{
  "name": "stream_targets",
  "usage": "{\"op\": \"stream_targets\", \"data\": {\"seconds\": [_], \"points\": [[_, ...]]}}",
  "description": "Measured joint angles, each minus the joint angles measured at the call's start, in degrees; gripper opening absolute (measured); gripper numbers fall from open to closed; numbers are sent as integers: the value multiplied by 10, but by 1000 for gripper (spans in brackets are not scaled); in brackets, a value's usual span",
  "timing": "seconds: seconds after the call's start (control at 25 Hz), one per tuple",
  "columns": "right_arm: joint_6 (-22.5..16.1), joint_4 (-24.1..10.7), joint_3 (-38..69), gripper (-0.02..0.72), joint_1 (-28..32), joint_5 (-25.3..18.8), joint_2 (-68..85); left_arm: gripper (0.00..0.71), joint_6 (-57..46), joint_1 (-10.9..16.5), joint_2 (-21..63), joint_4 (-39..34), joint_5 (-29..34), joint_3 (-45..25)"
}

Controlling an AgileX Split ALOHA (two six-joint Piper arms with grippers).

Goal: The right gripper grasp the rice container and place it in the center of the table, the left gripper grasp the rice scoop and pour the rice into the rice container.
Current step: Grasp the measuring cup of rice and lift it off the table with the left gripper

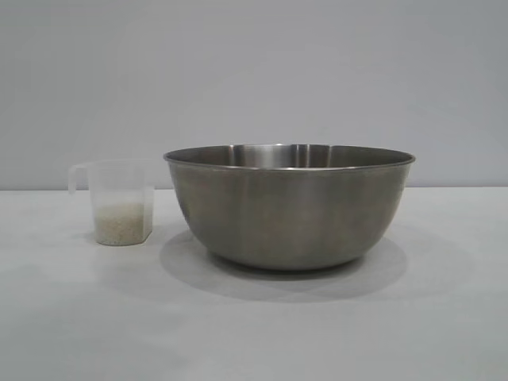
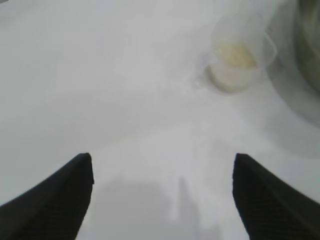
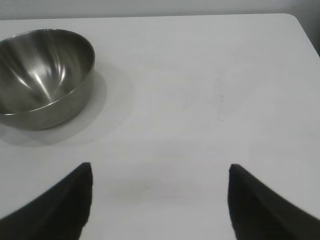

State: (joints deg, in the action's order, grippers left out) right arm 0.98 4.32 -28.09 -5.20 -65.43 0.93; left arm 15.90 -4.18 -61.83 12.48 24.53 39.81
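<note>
In the exterior view the rice container (image 1: 290, 208), a large brushed stainless-steel bowl with a thin rolled rim, stands upright at the middle of the frame on the white table (image 1: 254, 333), its soft shadow spreading beneath and to either side. Just to its left, standing apart from the bowl's wall, is the rice scoop (image 1: 121, 203), a small translucent plastic measuring cup, upright, with its handle near the rim pointing toward the left edge of the frame. A shallow layer of rice (image 1: 123, 221) fills the cup's lower part. Neither arm appears in this view. In the left wrist view the left gripper (image 2: 162, 192) hangs over bare table with its two black fingers spread wide at the lower corners of the frame, nothing between them; the scoop with its pale grains sits in the upper right of that frame, well ahead of the fingertips, and a blurred edge of the steel bowl shows at the far right. In the right wrist view the right gripper (image 3: 160, 192) likewise has its fingers parted and holds nothing, hovering above empty tabletop, while the bowl sits at the upper left of that frame, well apart from the fingers, its polished inside visible and holding no grains.
</note>
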Motion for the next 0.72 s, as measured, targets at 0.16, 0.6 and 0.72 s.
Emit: {"op": "stream_targets", "data": {"seconds": [0.16,0.6,0.72], "points": [[0,0,0,484,0,0,0,393,-14,0,0,20,-72,-27],[0,0,0,484,0,0,0,312,-23,-99,-1,43,-285,-153],[0,0,0,484,0,0,0,312,-25,-143,-1,57,-373,-202]]}}
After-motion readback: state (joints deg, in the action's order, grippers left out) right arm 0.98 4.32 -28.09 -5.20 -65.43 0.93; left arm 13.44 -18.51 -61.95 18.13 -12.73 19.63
